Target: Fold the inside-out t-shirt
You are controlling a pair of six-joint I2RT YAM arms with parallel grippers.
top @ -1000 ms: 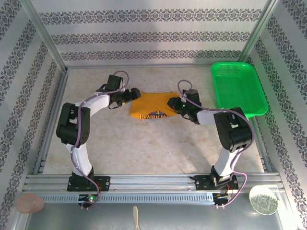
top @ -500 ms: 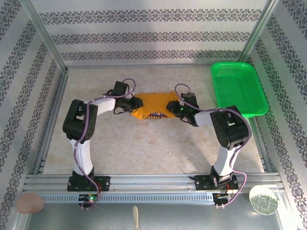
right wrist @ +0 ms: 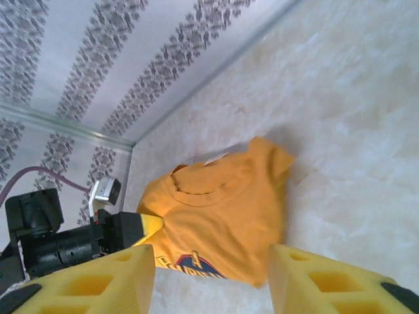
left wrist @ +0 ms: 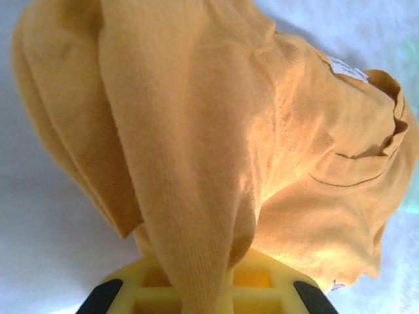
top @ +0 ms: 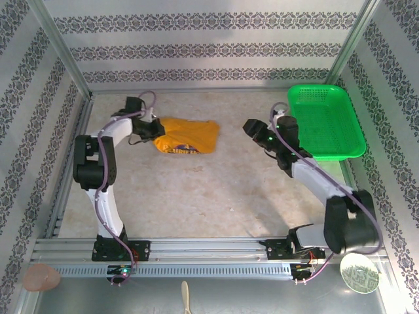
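1. The t-shirt (top: 188, 136) lies folded into a flat rectangle on the table (top: 216, 196), well to the left of the basket (top: 325, 121). The step in hand looks like dragging the folded shirt to the left. To do that well, the pinched edge should be drawn away from the basket and kept low, so the cloth slides along rather than lifting into a clump.
2. A second hold on the side nearer the basket would likely help. Pulling from one end alone may pull the folds loose.
3. The shirt is mustard-orange and doubled over itself. Part of the dark and white chest print (right wrist: 193, 263) peeks out at one edge. The neck opening and a small white label (left wrist: 347, 69) are also visible.
4. The left gripper (top: 152, 131) is clamped on a fold of cloth at the side of the shirt farthest from the basket. The fabric runs down between its yellow fingers (left wrist: 255, 281).
5. The right gripper (top: 251, 126) has its jaws apart and holds nothing. It sits between the shirt and the basket, nearer the basket's left rim.
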